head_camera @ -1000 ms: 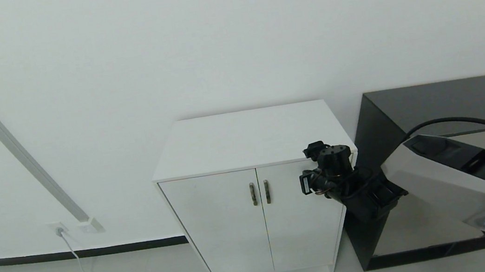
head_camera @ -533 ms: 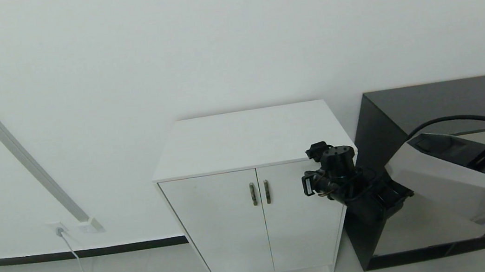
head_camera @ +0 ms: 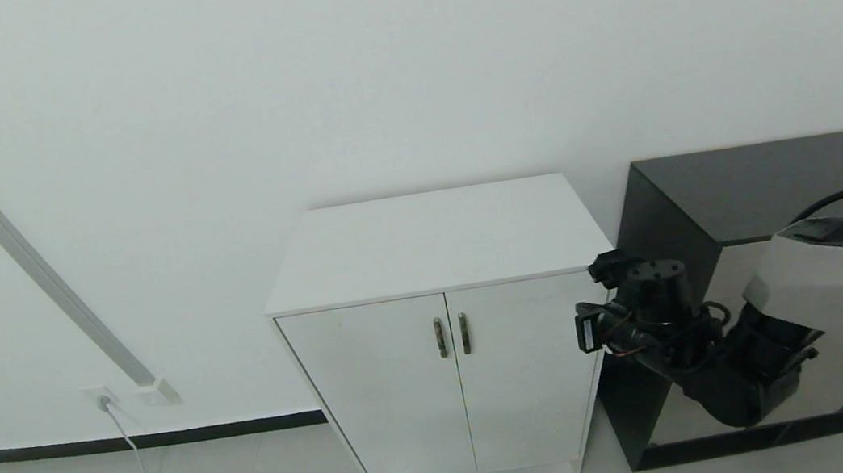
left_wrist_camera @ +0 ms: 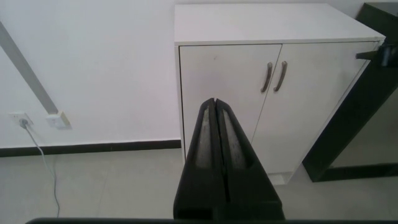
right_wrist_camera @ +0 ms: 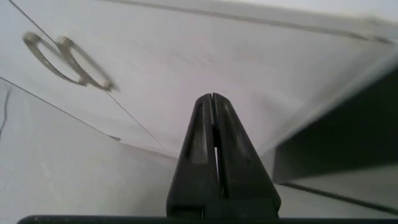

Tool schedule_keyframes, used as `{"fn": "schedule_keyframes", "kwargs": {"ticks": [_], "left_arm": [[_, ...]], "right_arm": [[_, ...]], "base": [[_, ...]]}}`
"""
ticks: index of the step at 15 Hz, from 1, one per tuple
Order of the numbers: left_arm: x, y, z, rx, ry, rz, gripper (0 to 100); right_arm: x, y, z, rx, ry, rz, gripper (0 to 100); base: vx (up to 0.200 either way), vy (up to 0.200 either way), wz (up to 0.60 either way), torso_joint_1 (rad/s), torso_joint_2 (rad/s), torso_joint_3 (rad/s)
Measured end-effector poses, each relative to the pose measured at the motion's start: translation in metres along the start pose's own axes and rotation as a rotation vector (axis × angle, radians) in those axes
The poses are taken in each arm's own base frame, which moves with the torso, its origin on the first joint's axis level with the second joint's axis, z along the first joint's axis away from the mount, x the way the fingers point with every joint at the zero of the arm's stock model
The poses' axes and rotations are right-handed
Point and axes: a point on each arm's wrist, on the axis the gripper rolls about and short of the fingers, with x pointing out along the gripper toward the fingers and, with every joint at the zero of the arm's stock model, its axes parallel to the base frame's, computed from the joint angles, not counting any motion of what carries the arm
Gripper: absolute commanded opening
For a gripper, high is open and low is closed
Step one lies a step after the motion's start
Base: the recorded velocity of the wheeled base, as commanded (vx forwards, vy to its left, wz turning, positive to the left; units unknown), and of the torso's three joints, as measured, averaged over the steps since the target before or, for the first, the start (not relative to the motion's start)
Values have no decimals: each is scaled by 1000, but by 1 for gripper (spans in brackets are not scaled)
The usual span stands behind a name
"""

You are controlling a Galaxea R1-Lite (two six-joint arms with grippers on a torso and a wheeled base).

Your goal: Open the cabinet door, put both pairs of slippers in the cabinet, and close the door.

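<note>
Hovering by the right front edge of the cabinet [head_camera: 431,243] with jaws together, the right gripper [right_wrist_camera: 213,98] is the nearer one; the upright right door handle [head_camera: 464,333] lies to its left.

No writing, number, brand or sign can be read in any view. The cabinet [head_camera: 431,243] at the centre of the head view is plain white on its top and doors. The wall socket [head_camera: 102,399] at lower left is too small to show any marking.
</note>
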Motion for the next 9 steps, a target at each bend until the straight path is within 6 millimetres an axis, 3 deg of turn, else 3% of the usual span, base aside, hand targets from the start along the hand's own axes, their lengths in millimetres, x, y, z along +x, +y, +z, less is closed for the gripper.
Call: {"fn": "schedule_keyframes", "kwargs": {"ticks": [4,6,9], "left_arm": [[0,0,0,0,0,0,0],[0,0,0,0,0,0,0],[0,0,0,0,0,0,0]], "right_arm": [[-58,-44,-14,32,-57,-93,0],[-89,-68,-27,47,-22,-162,0],[-134,-97,-30,85,21,-274,0]], "base": [[0,0,0,0,0,0],[0,0,0,0,0,0],[0,0,0,0,0,0]]}}
